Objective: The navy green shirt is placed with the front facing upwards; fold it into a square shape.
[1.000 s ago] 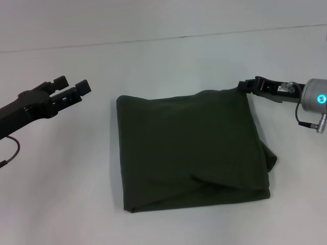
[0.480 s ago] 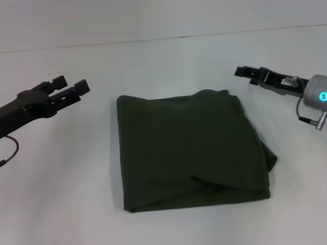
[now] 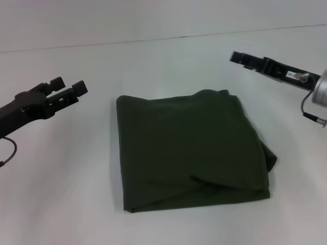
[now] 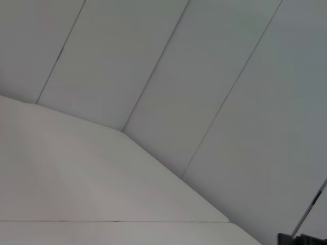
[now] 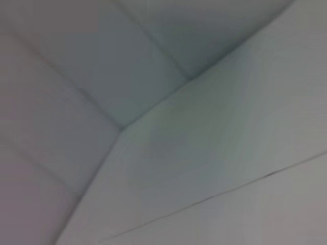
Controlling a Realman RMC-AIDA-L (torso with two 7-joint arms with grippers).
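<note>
In the head view the navy green shirt [image 3: 189,153] lies folded into a rough square in the middle of the white table, plain green side up. Its near right edge bulges out a little. To the left of the shirt my left gripper [image 3: 69,88] hovers open, clear of the cloth and holding nothing. Beyond the shirt's far right corner my right gripper [image 3: 239,57] hangs above the table, apart from the cloth. Neither wrist view shows the shirt, but the left one shows a bit of a finger.
The white table [image 3: 61,194] stretches around the shirt on all sides, and its back edge meets a pale wall [image 3: 153,20]. The wrist views show only table surface [image 4: 76,178], wall panels [image 5: 76,61] and, in the left one, a bit of a finger.
My right gripper has left the shirt's far right corner and moved up and back, away from the cloth. The left gripper has hardly moved. The shirt lies still.
</note>
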